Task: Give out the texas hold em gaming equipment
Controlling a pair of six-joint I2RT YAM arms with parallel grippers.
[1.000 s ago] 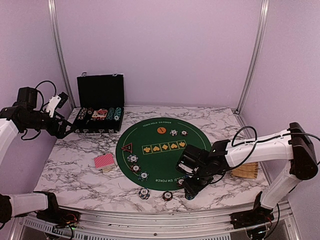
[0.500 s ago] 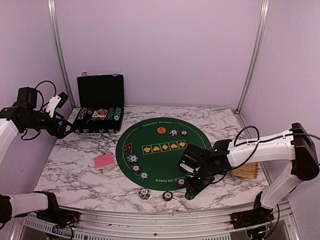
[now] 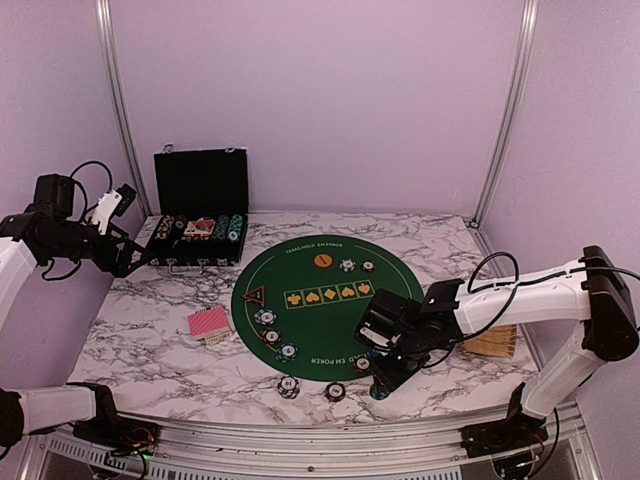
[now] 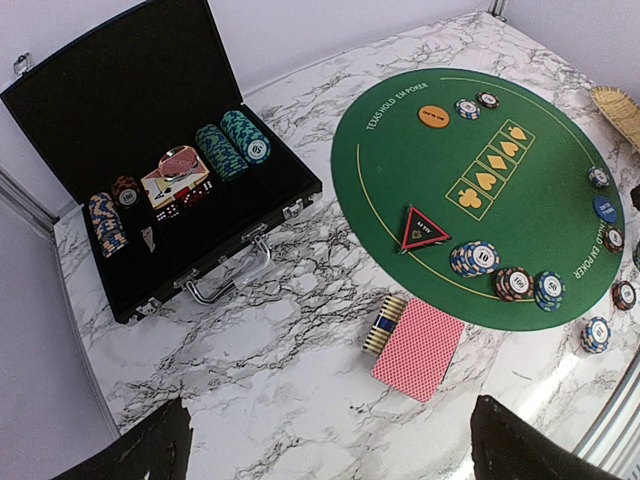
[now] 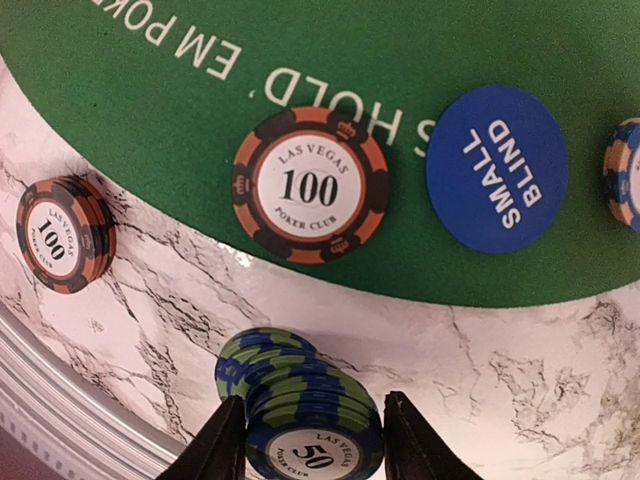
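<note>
Blue-green chip stack (image 5: pixel 300 405) sits on the marble table (image 5: pixel 520 370) just off the mat (image 5: pixel 300 60) — squarely between the right gripper (image 5: pixel 312 420) fingers, clamped on its sides; the left gripper (image 4: pixel 330 403) hangs open, well apart.

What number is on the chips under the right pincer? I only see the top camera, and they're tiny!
Observer: The right wrist camera shows the right pincer closed around a blue-and-green chip stack marked 50.
Operator: Is anything hiding near it?
Observer: A blue button reading SMALL BLIND lies on the green mat.
Operator: And the yellowish thing by the red cards?
Observer: The left wrist camera shows a roll of blue-and-yellow chips on edge beside the red-backed cards.
</note>
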